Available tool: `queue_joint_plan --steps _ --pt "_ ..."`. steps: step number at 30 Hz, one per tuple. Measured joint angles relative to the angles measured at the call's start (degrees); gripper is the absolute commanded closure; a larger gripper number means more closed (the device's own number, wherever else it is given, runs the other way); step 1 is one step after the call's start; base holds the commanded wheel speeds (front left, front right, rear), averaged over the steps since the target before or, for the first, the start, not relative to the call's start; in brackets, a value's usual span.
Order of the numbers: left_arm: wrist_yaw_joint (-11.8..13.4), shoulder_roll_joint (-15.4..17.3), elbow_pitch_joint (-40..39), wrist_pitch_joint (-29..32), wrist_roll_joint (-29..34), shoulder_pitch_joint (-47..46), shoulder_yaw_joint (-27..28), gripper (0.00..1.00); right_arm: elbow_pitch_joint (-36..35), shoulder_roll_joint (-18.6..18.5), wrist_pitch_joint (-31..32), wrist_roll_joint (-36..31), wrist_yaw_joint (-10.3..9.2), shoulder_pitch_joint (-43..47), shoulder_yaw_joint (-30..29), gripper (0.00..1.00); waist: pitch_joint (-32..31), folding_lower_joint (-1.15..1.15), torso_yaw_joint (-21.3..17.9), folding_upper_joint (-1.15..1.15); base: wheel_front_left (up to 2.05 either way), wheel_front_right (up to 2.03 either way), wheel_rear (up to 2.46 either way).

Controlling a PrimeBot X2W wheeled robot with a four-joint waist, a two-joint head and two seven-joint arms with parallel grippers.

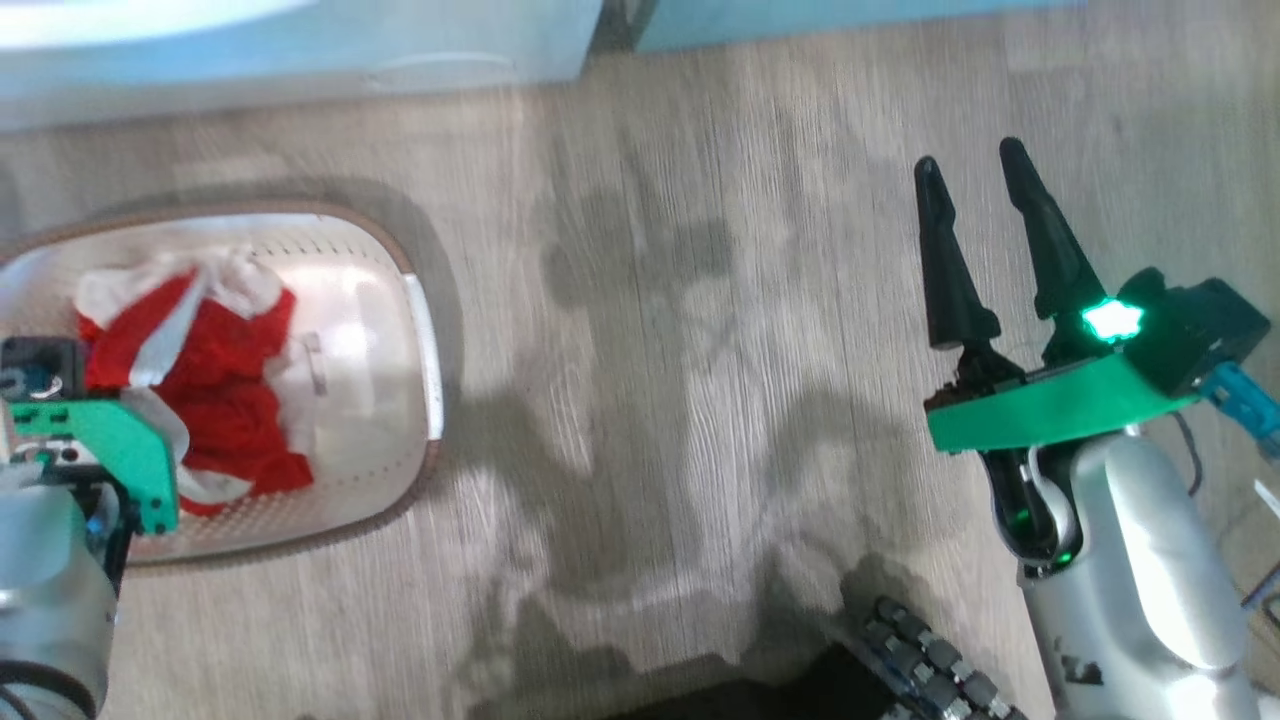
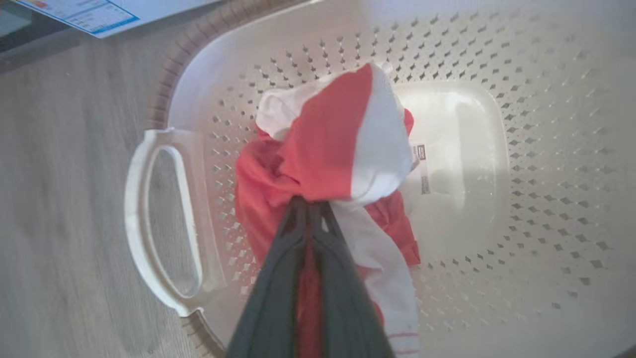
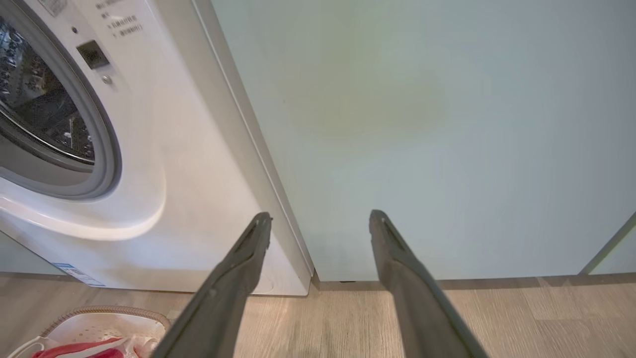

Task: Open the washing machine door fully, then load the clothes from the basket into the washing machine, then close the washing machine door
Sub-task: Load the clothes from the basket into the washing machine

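The washing machine (image 3: 189,174) stands right beside the teal cabinet (image 3: 447,124), with its drum mouth cut off at the frame edge. The basket (image 2: 497,74) sits on the wood floor (image 1: 700,400) with the clothes (image 2: 323,149) bundled inside. The left hand (image 2: 308,201) is pinched tight on the red-and-white fabric, above the basket. The right hand (image 3: 320,219) is spread wide, holding nothing, well apart from the basket.

Bright light, soft shadows, slight blur
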Motion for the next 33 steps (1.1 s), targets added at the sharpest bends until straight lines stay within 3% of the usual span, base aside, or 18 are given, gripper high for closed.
queue_joint_plan --steps 9,22,33 --pt "-1.21 -0.62 -0.73 -4.31 -0.64 2.21 -0.49 1.0 1.57 -0.01 0.0 -0.38 0.0 2.32 -0.37 0.0 -8.84 0.0 2.26 0.0 0.0 0.0 0.0" --pt "0.51 -4.75 -25.97 -4.32 1.49 12.5 2.29 1.0 2.92 -0.02 0.0 -1.45 0.0 6.45 -2.27 0.0 -18.43 0.0 5.94 0.0 0.0 0.0 0.0" --pt "0.97 -12.49 -52.87 -4.39 4.75 23.75 6.1 1.0 3.54 -0.01 0.0 -2.03 0.0 10.14 -4.11 0.0 -26.1 0.0 8.67 0.0 0.0 0.0 0.0"
